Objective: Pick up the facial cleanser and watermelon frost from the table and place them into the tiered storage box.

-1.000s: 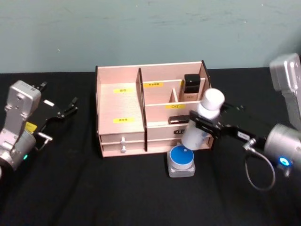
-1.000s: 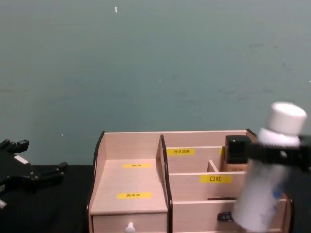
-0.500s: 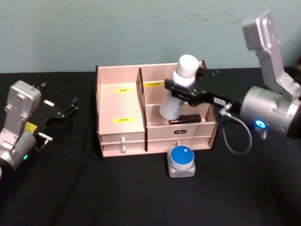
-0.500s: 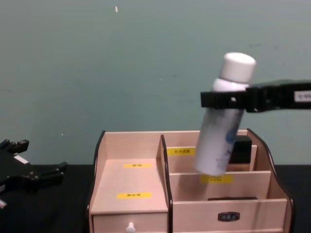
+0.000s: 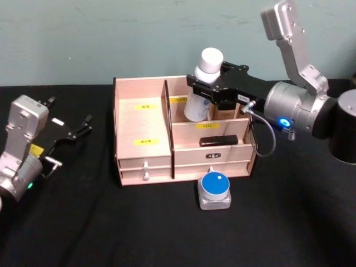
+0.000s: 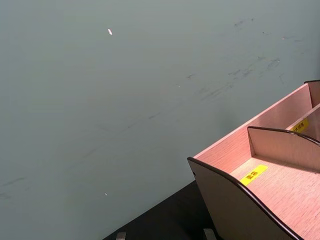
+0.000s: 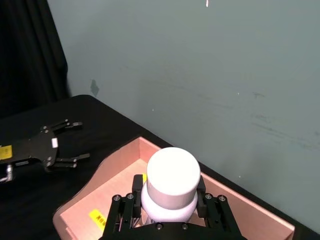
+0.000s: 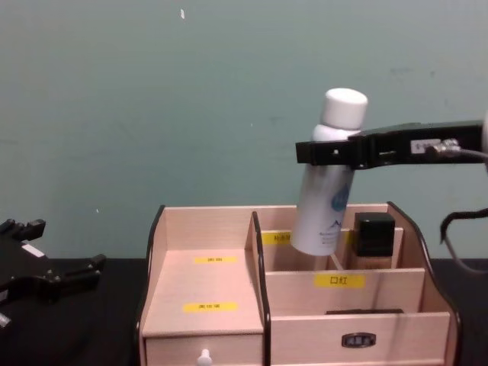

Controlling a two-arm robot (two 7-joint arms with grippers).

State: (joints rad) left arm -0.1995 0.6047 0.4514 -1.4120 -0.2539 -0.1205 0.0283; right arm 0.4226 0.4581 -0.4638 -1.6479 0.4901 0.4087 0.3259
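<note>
My right gripper point(image 5: 209, 85) is shut on the neck of the facial cleanser point(image 5: 200, 94), a white bottle with a white cap point(image 7: 173, 176). The bottle point(image 8: 324, 194) hangs slightly tilted over the back middle compartment of the tiered storage box point(image 5: 142, 119), its base about level with the compartment's rim. The watermelon frost point(image 5: 214, 189), a small grey case with a round blue lid, rests on the black table just in front of the box. My left gripper point(image 5: 77, 131) stays open at the far left, apart from everything.
A black-capped bottle point(image 8: 374, 242) stands in the back right compartment, close beside the held bottle. A flat black item point(image 5: 218, 141) lies in the front right compartment. The box's left stepped shelf point(image 8: 202, 286) is bare. A teal wall rises behind the table.
My right gripper has carried the bottle from the box's front right corner up and back to above the back middle compartment, then lower. The left arm has not moved.
</note>
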